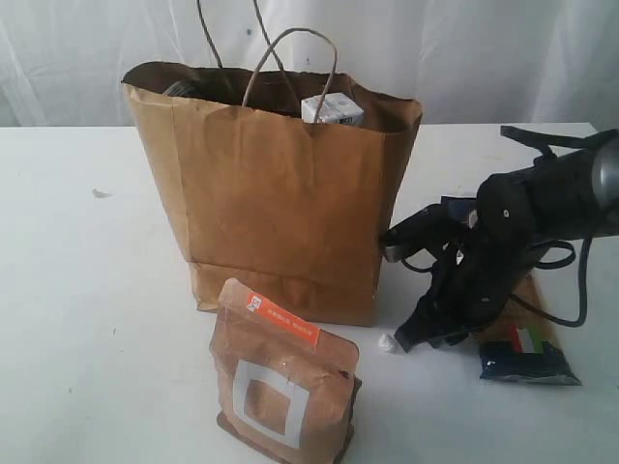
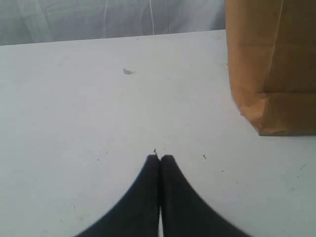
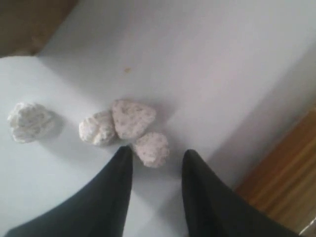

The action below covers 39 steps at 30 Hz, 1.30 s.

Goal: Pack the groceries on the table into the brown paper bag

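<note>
White table (image 1: 87,290), pale curtain behind. The bag (image 1: 280,193) stands mid-table, a carton (image 1: 332,108) showing inside, the pouch (image 1: 280,387) in front. The right gripper (image 3: 158,150), jaws partly apart and empty, hangs low by the spaghetti packet (image 1: 530,360). The small white lump at its fingertips is probably next: clamp, then lift over the rim. The left gripper (image 2: 160,157) is closed, holding nothing.

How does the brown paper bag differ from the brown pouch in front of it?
The paper bag is much larger than the pouch. The bag is plain with cord handles; the pouch bears an orange strip and grey square. The bag stands open; the pouch is sealed. Both are brown.
</note>
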Each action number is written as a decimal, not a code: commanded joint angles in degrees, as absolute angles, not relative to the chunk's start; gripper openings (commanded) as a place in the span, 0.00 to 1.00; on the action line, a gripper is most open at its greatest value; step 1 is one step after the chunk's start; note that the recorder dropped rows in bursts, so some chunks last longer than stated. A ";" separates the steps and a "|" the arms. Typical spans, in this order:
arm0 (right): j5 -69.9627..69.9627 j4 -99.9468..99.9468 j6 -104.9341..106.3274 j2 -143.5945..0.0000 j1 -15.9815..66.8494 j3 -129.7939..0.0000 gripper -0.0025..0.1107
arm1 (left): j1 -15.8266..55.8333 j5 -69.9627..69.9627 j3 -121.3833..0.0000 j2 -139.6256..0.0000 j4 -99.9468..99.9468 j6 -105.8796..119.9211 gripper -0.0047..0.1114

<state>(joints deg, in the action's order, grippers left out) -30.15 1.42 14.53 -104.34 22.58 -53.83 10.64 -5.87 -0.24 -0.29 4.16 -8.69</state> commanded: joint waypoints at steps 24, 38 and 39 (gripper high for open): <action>-35.40 2.91 14.42 -87.81 22.26 -48.84 0.02 | 10.46 -5.60 0.00 0.00 3.97 -8.53 0.04; -43.46 6.40 15.34 -65.01 22.93 -56.76 0.02 | 10.46 -5.60 0.00 0.00 3.97 -8.53 0.04; -44.34 6.40 15.44 -64.74 23.67 -58.51 0.02 | 10.46 -5.60 0.00 0.00 3.97 -8.53 0.04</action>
<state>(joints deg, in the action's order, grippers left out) -41.87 5.69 14.55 -66.24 22.72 -54.82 10.64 -5.87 -0.24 -0.29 4.16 -8.69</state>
